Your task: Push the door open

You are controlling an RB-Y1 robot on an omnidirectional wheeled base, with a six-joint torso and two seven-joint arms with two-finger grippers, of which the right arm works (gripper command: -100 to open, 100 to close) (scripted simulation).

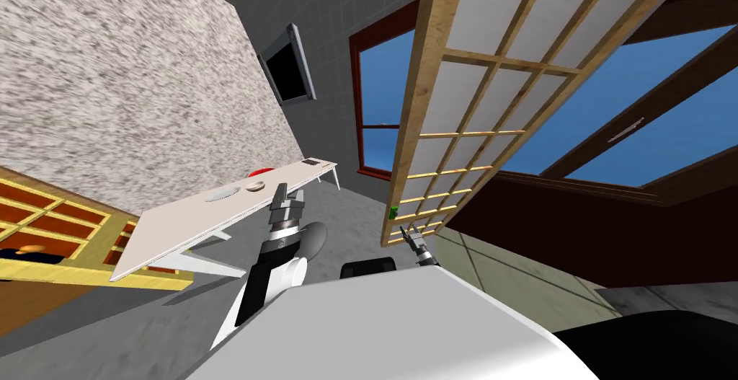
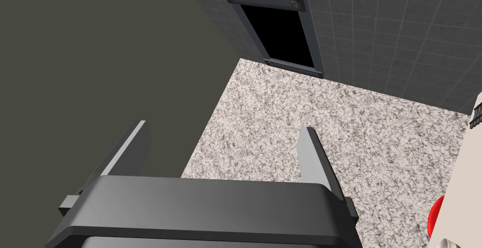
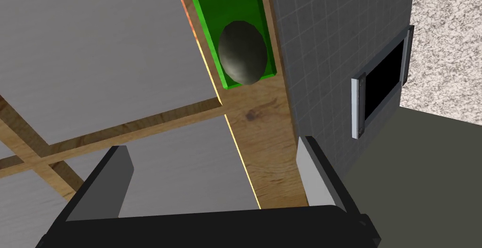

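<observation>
Right wrist view: my right claw (image 3: 214, 148) gapes wide and empty, facing the door's (image 3: 263, 132) grained wooden stile. Flat grey panes sit in its lattice. Just ahead, a dark oval knob (image 3: 242, 52) bulges from a green plate (image 3: 209, 24). My left claw (image 2: 225, 128) hangs open, also empty.

A lived-in room of a house.
A flat screen (image 1: 290, 73) hangs on the grey tiled wall (image 1: 339, 8), a white bench (image 1: 180, 235) carries dishes (image 1: 221, 195), and a red-framed window (image 1: 376, 94) sits beside a wood-lattice door (image 1: 461, 109).
</observation>
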